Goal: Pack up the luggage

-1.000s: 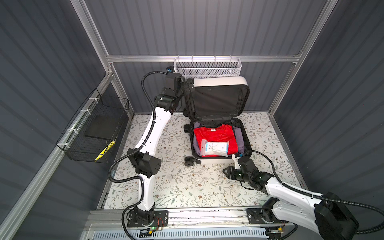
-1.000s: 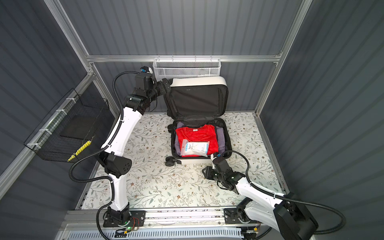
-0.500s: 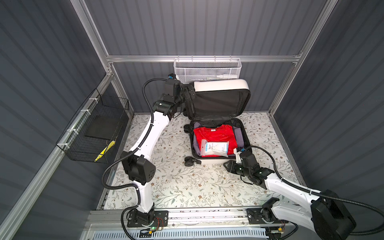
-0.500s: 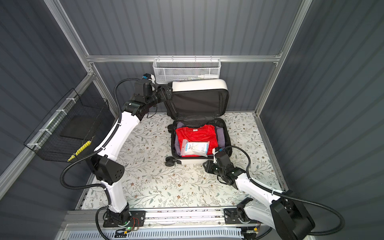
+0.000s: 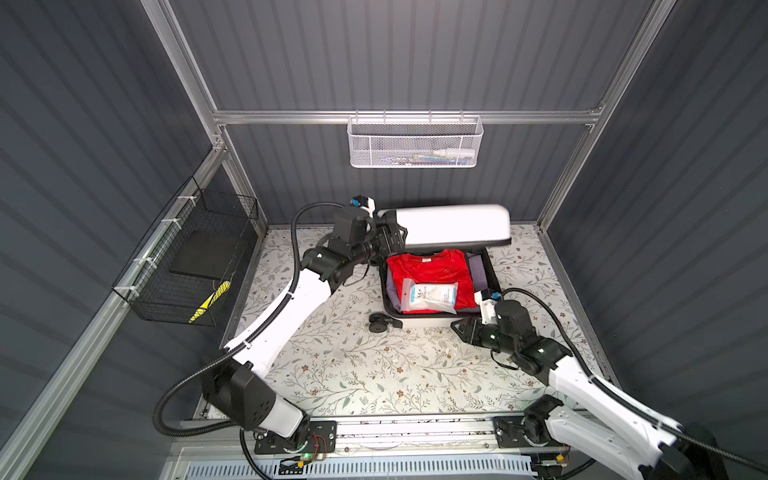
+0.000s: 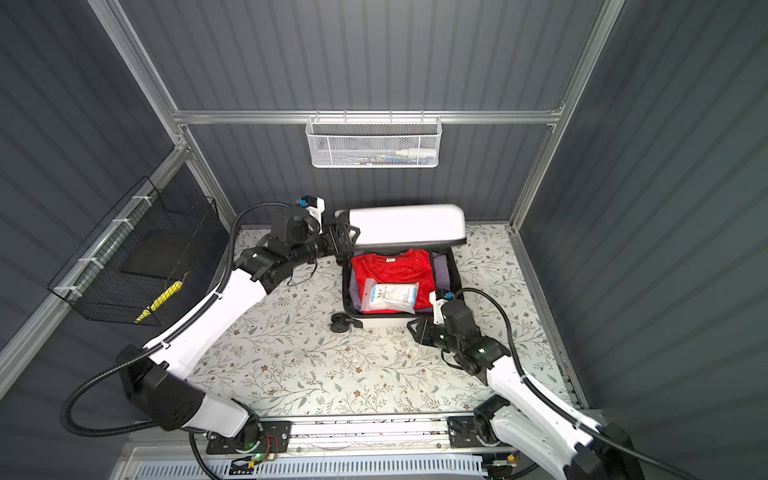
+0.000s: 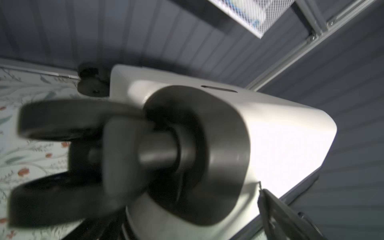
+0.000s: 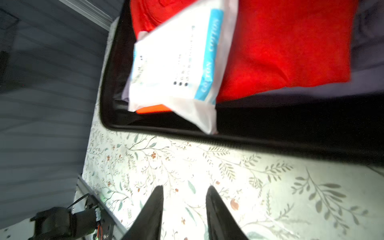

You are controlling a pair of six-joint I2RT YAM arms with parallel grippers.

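Your luggage lies at the back of the floral mat, lid tilted over a red shirt and a white packet whose blue band reads "COTTON". The left gripper, jaws wide apart, sits at the lid's wheel corner. The right gripper, jaws apart and empty, hovers just in front.

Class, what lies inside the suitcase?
A red shirt, a white packet on it, purple cloth beneath, something orange under the packet. The tilted lid hides the far end.
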